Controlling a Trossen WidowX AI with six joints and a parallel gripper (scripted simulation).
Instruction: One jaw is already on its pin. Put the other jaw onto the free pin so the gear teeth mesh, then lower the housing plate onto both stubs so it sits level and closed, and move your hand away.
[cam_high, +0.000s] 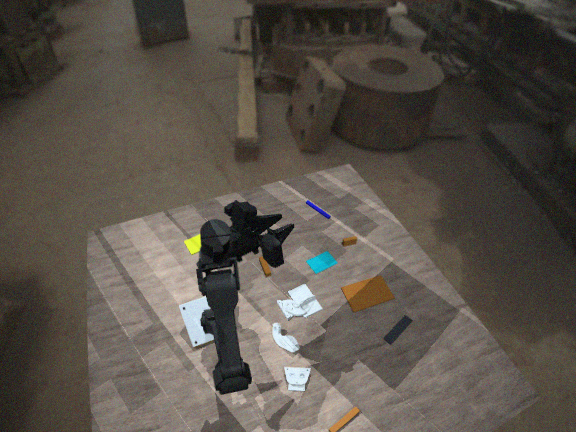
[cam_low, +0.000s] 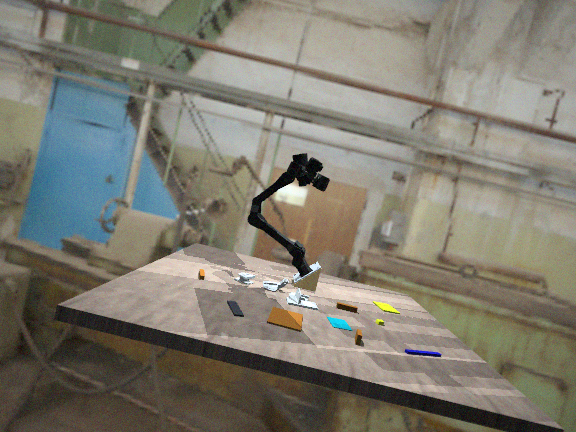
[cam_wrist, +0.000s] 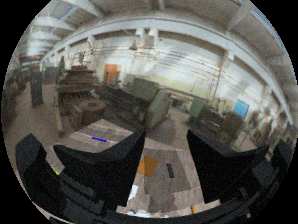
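- Claw (cam_high: 287, 221) (cam_low: 320, 173) (cam_wrist: 166, 132): about half open, holding nothing, high above worktop (cam_high: 150, 280) (cam_low: 165, 305) (cam_wrist: 172, 187).
- Arm (cam_high: 222, 300) (cam_low: 272, 190): elbow bent, forearm raised.
- Base (cam_high: 312, 306) (cam_low: 309, 304): one jaw (cam_high: 295, 308) (cam_low: 298, 296) on it.
- Loose jaw (cam_high: 284, 340) (cam_low: 274, 286): between base and housing plate (cam_high: 297, 384) (cam_low: 245, 278).

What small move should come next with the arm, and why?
Probably swing the open black gripper down toward the loose curved white jaw: the fingers hold nothing and hang high, while that jaw lies apart from the white base assembly.
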